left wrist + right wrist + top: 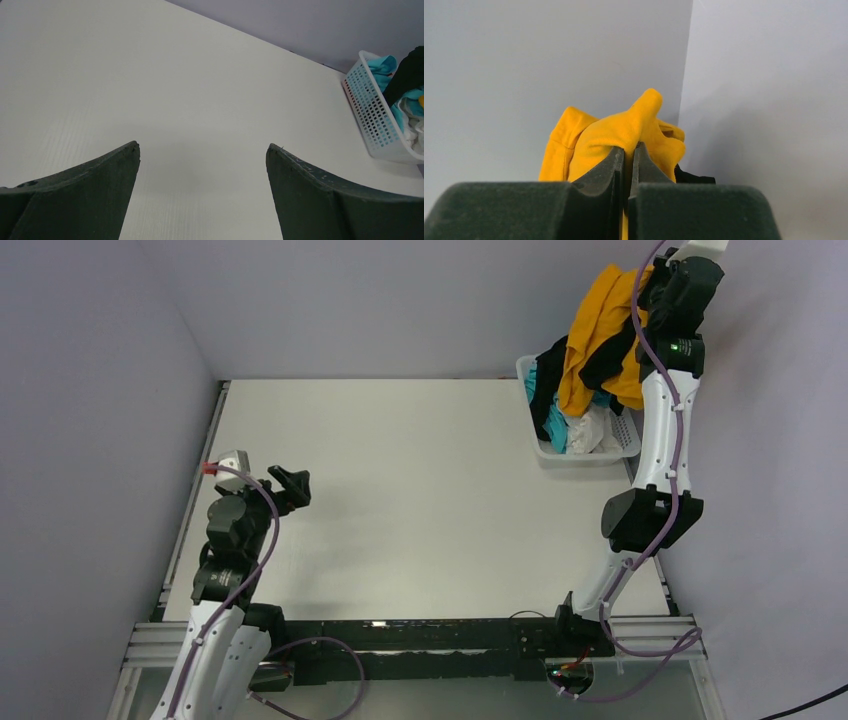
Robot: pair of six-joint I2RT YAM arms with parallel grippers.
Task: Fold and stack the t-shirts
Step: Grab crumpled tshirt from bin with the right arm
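My right gripper [650, 280] is raised high above the white basket [540, 445] at the far right and is shut on the mustard-orange t-shirt [590, 335], which hangs down from it. In the right wrist view the orange t-shirt [609, 135] is bunched between the closed fingers of the right gripper [629, 150]. A black t-shirt [605, 365] hangs with it, and a teal t-shirt [555, 425] lies in the basket. My left gripper [295, 485] is open and empty, raised over the left side of the table; it also shows in the left wrist view [202, 147].
The white table [400, 500] lies between the arms. The basket [372, 120] with teal and white cloth stands at the far right corner near the grey walls. A black rail runs along the table's near edge [430, 635].
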